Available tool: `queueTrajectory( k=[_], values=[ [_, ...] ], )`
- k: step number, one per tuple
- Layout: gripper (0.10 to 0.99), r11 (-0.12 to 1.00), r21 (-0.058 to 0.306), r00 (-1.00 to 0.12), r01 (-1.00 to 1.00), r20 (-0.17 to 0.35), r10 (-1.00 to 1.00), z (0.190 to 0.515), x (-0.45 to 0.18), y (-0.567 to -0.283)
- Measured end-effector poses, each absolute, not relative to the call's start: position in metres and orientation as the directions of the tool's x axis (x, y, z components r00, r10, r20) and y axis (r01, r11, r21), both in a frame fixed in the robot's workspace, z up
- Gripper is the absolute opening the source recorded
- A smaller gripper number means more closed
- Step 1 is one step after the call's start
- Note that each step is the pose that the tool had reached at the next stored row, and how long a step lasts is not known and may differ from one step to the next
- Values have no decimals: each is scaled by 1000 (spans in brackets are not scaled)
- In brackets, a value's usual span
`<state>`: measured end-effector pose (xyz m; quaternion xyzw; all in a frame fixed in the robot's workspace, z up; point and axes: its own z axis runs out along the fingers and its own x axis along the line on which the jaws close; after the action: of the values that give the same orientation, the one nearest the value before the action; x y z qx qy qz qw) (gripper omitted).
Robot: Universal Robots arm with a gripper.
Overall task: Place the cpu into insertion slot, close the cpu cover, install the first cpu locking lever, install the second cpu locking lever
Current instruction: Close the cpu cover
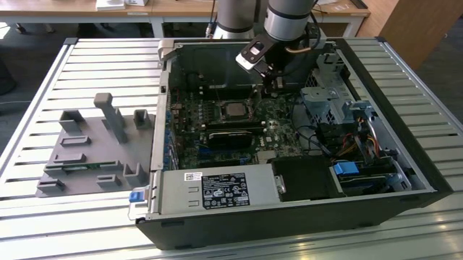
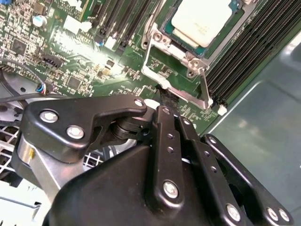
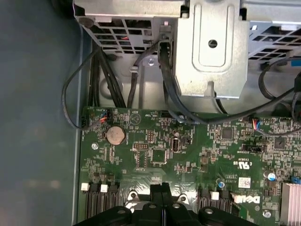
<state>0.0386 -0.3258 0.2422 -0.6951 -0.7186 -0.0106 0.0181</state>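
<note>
Where the cpu (image 2: 200, 19) lies, pale face up, it is already seated in the insertion slot (image 2: 160, 37), just past the tips of the gripper (image 2: 165, 96) in the second wrist view. Between chip and gripper the cpu cover (image 2: 204, 89) stands open off the socket, and green board shows through its windowed middle. The gripper's two black fingers are pressed together, and their tips meet the cover's free edge. Whether they pinch that edge or only touch it cannot be told. In the first wrist view the closed fingertips (image 3: 157, 190) show a thin seam between them, with shiny metal on either side. Long black memory slots (image 2: 244, 52) run beside the socket, farther from the gripper. Beyond the fingertips in the first wrist view lie the motherboard (image 3: 188, 141), a coin battery (image 3: 115, 135) and a silver drive cage (image 3: 211, 52). In the exterior view the gripper (image 1: 269, 85) hangs inside the open computer case (image 1: 289, 225). A grey fixture tray (image 1: 87, 157) sits well apart toward the exterior view's left.
</note>
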Motion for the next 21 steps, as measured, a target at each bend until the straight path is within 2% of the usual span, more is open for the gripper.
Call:
queueTrajectory(
  k=[21],
  values=[
    [106, 33, -10, -33, 999, 41, 999, 241, 26, -326]
  ],
)
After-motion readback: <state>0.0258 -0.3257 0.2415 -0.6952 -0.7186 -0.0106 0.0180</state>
